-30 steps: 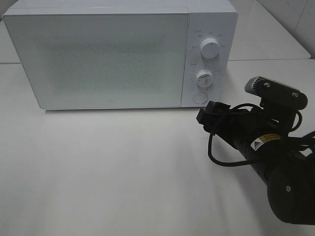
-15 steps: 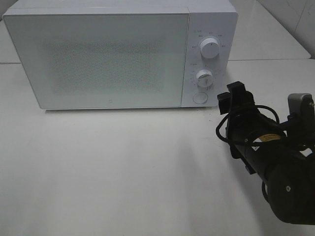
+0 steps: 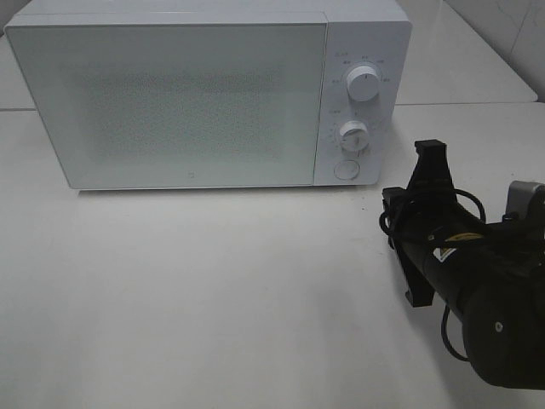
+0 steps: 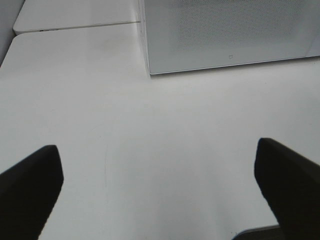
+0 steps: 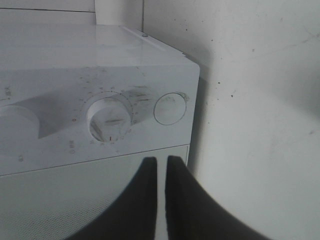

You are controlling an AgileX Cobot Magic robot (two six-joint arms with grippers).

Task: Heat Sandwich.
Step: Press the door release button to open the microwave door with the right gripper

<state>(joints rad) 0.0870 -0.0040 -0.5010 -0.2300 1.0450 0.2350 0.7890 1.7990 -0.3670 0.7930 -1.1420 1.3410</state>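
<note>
Just ahead of the right gripper [image 5: 161, 162] (pressed almost together, a handy blunt tip) sits the round button [image 5: 170, 108], so it should push squarely into its centre.

The light is soft, even and rather bright. The white desk [image 3: 213, 298] before the microwave [image 3: 204, 94] looks pale and a little washed out. A thin soft shadow lies under the microwave's front edge. In the right wrist view a grey shadow falls on the desk just beside the microwave, and the right gripper [image 5: 161, 170] is a black, unsharp silhouette. The left gripper [image 4: 157, 150] shows only as dark, blurred shapes.
</note>
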